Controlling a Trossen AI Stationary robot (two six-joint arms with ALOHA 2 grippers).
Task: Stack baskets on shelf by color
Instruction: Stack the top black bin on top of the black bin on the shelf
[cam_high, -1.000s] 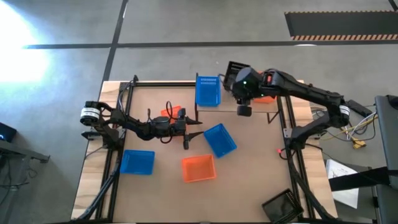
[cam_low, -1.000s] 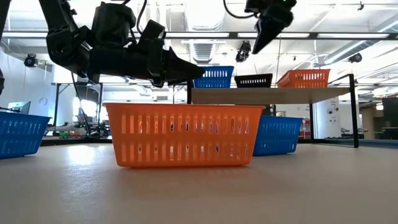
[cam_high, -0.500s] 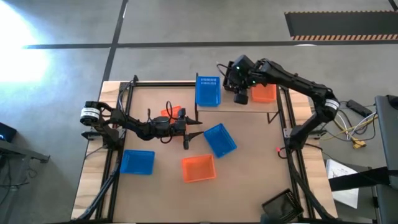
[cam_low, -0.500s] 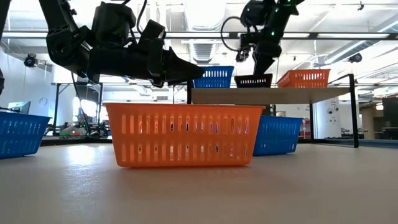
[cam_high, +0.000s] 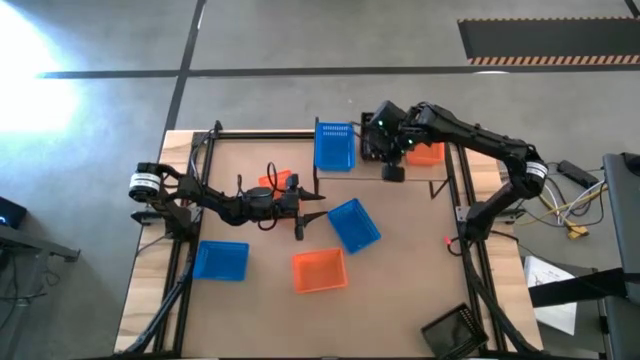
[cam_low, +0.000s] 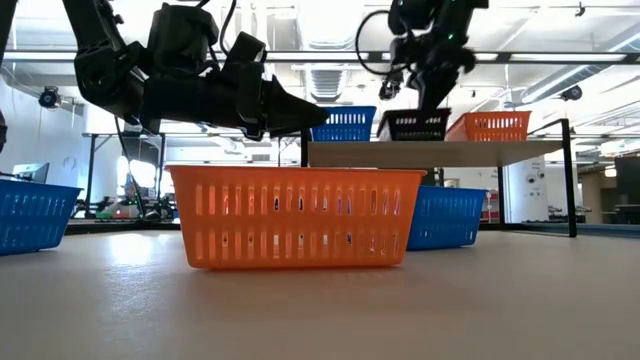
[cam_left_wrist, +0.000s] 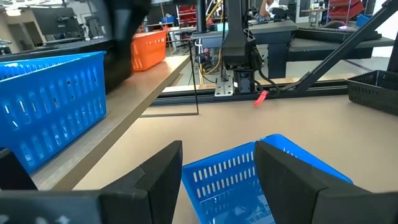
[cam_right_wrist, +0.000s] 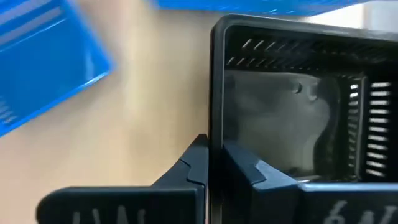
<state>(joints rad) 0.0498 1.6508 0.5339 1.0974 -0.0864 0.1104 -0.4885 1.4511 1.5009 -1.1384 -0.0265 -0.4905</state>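
right claw (cam_right_wrist: 212, 163) astride black basket (cam_right_wrist: 292, 106) rim, on shelf (cam_low: 430, 152)

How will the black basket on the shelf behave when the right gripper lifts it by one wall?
Pinched on one wall by the right gripper, the black basket would probably hang tilted. Its slotted plastic walls suggest low weight and some flex. The smooth rim might slip.
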